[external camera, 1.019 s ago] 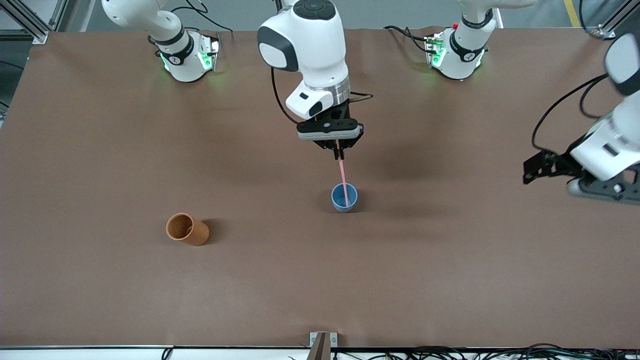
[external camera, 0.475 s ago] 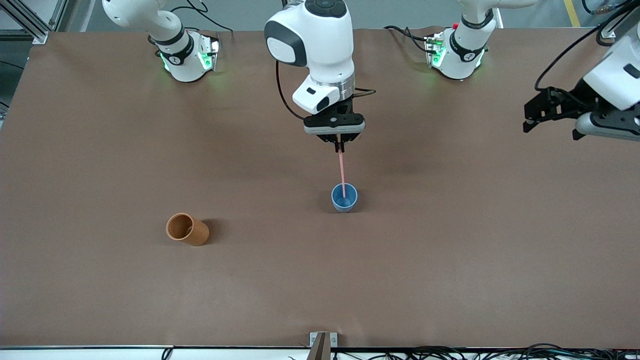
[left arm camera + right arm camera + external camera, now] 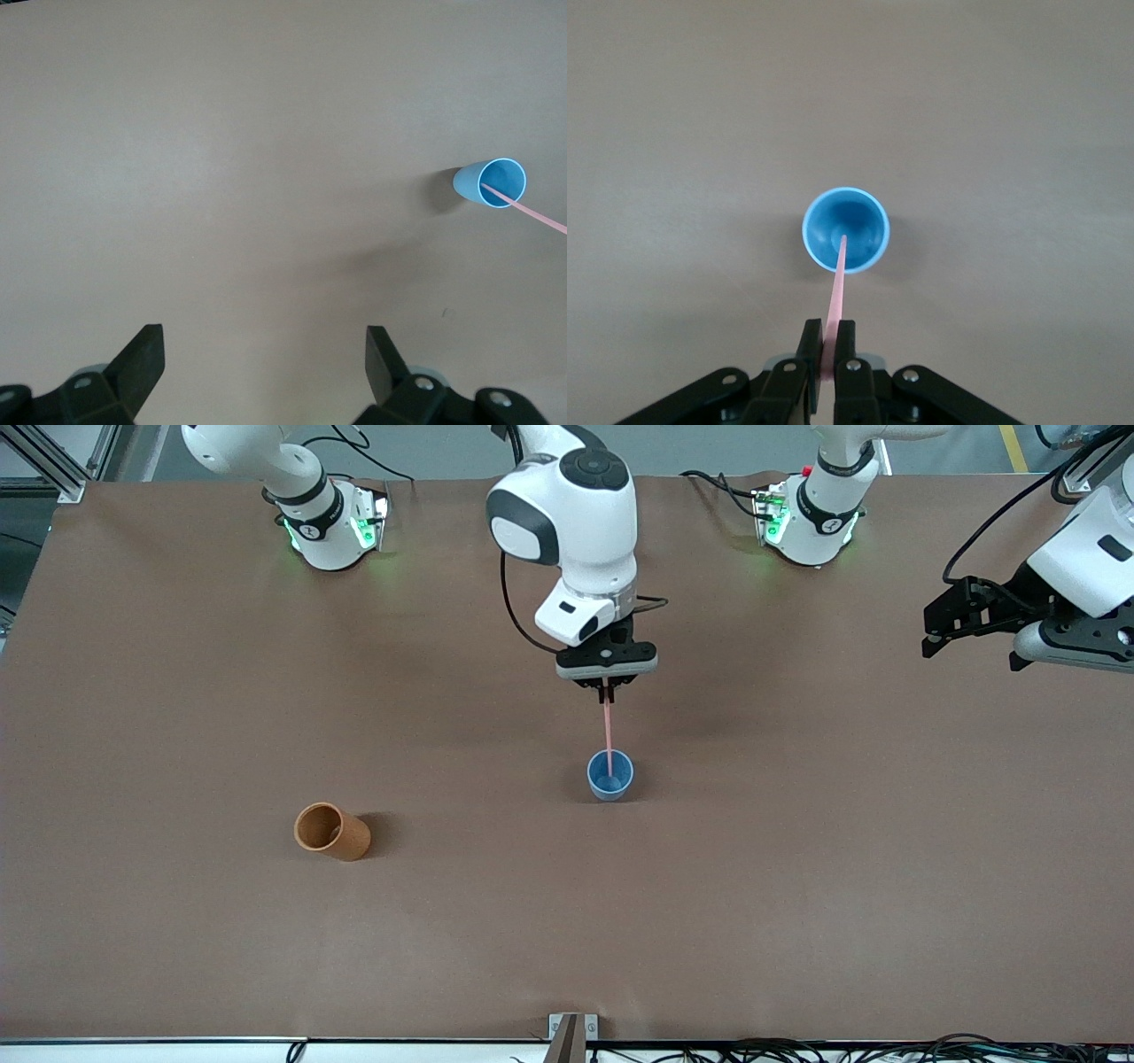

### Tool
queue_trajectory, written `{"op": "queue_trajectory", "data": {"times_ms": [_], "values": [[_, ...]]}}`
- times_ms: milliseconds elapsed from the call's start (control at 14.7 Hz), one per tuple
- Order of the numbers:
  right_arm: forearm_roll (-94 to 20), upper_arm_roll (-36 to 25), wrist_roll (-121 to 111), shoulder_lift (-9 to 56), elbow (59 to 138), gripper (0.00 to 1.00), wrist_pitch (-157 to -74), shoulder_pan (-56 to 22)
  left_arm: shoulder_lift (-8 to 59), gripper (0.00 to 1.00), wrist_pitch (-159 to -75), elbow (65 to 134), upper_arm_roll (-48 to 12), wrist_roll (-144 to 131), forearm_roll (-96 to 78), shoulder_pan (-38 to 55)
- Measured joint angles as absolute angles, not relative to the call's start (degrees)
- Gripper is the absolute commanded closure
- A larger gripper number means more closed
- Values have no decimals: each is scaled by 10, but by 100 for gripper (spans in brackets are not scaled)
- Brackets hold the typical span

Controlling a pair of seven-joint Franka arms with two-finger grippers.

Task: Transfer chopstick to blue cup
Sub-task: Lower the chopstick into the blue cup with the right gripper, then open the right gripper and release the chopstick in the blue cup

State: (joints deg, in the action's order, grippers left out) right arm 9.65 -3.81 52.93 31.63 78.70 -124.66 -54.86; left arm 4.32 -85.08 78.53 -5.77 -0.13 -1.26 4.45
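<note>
**Chopstick held over the blue cup**

The chopstick (image 3: 608,726) is clamped at its upper end between the closed fingers of the right gripper (image 3: 607,685), which hangs above the blue cup (image 3: 610,775). The stick's lower tip is seen inside the cup's rim; whether it touches the bottom cannot be told. The left gripper (image 3: 930,631) is held with fingers spread and nothing between them, over the left arm's end of the table (image 3: 797,886); its arm is partly cut off by the frame edge. An orange cup (image 3: 330,832) is seen toward the right arm's end, standing upright
</note>
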Motion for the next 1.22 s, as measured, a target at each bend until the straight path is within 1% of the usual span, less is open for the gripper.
{"op": "queue_trajectory", "data": {"times_ms": [68, 136, 204, 272, 340, 407, 679, 815, 1019, 1222], "values": [[102, -38, 528, 323, 787, 90, -1263, -549, 44, 0, -851, 785, -57, -1, -13, 45], [108, -38, 527, 329, 787, 85, -1273, -549, 45, 0, -851, 785, -57, -1, -13, 45], [115, -39, 527, 333, 787, 75, -1278, -549, 45, 0, -851, 785, -57, 0, -13, 44], [117, -40, 527, 335, 787, 60, -1280, -549, 45, 0, -851, 785, -56, 1, -13, 45], [118, -42, 526, 335, 787, 36, -1280, -549, 45, 0, -851, 785, -57, 3, -13, 45], [118, -44, 526, 335, 785, 19, -1280, -548, 45, 0, -851, 785, -56, 7, -13, 44], [119, -52, 525, 329, 776, 5, -1280, -539, 45, 0, -851, 785, -54, 22, -13, 44], [119, -53, 525, 309, 771, 2, -1258, -523, 46, 0, -851, 785, -53, 22, -13, 44], [119, -55, 523, 250, 771, 1, -1190, -482, 50, 0, -851, 786, -53, 22, -13, 44], [117, -55, 515, 186, 797, 0, -1158, -434, 53, 0, -851, 786, -53, 22, -13, 44]]}}
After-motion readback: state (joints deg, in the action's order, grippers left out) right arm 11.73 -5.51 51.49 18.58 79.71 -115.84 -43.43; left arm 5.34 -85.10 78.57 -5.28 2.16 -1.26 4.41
